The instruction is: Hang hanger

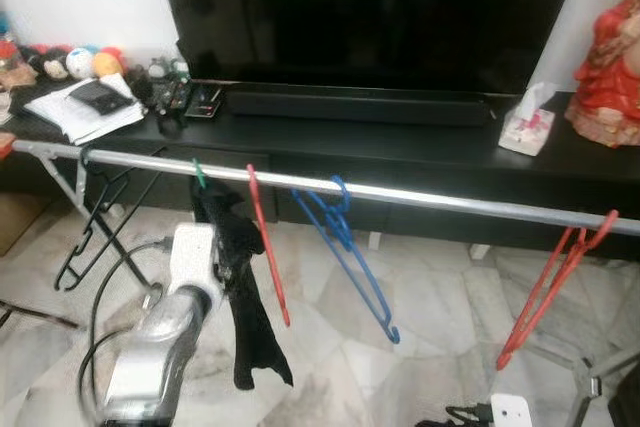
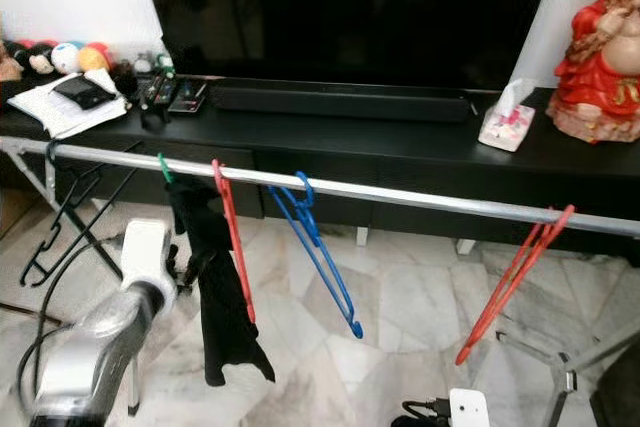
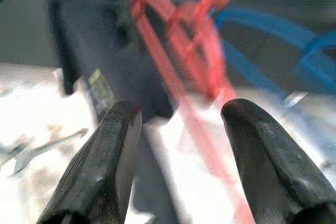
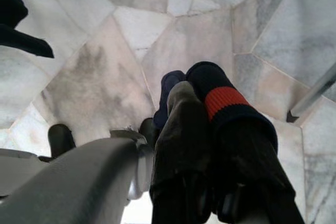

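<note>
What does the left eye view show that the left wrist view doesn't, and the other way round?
Left eye view: the whole rail, a TV, a tissue box, a red statue, a black hanger and the silver left arm.
Left wrist view: the left claw up close, its black fingers open.
Shared: the red hanger, the blue hanger beside it and the black cloth.

rail (image 1: 450,199) gap between blue hanger (image 1: 345,247) and red pair (image 1: 555,282) (open)
</note>
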You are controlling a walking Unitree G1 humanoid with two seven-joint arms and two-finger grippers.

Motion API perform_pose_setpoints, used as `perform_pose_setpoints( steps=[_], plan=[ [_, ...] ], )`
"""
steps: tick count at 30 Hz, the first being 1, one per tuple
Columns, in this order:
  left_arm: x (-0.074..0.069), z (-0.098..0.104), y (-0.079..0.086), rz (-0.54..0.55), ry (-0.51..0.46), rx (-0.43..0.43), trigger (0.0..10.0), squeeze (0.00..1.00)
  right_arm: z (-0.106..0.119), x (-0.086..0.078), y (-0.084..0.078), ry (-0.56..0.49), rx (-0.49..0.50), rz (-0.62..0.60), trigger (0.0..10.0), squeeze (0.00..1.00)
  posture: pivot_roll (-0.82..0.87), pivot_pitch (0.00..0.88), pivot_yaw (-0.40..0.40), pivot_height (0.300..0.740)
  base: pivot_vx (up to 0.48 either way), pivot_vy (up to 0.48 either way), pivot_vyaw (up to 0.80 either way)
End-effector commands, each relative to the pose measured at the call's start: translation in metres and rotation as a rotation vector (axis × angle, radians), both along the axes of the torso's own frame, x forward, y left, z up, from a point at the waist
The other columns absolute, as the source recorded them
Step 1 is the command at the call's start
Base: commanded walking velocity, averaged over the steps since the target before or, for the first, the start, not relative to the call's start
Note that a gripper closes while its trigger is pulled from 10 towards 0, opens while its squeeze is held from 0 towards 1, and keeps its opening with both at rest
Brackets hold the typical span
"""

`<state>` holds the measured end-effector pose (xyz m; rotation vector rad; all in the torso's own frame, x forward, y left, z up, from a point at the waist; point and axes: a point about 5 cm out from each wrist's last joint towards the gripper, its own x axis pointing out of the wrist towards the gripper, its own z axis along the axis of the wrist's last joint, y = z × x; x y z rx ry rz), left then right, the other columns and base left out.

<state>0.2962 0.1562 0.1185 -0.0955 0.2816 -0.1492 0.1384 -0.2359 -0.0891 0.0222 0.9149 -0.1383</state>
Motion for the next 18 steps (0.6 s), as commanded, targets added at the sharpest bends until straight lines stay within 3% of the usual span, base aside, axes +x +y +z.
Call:
perform_pose_setpoints(
  steps=[1, 7, 12, 18],
  plan=[
    [0.002, -0.002, -0.004, 0.001, 0.046, -0.036, 10.0, 0.0, 0.0, 0.002, 0.002, -0.006, 0.005, -0.006, 10.0, 0.0, -0.14, 0.005, 0.02, 0.74, 0.0, 0.0, 0.0],
    [0.007, 0.011, -0.02, -0.062, 0.057, -0.061, 10.0, 0.0, 0.0, 0.006, 0.009, -0.01, 0.009, -0.005, 10.0, 0.0, -0.14, 0.008, 0.018, 0.74, 0.0, 0.0, 0.0],
    [0.017, 0.005, -0.018, 0.018, 0.103, 0.017, 10.0, 0.0, 0.0, 0.013, 0.017, -0.021, 0.015, 0.001, 10.0, 0.0, -0.14, 0.01, 0.016, 0.74, 0.0, 0.0, 0.0],
    [0.028, 0.001, -0.025, 0.074, 0.143, 0.036, 10.0, 0.0, 0.002, 0.018, 0.019, -0.033, 0.018, 0.009, 10.0, 0.0, -0.15, 0.012, 0.011, 0.74, 0.0, 0.0, 0.0]
  ],
)
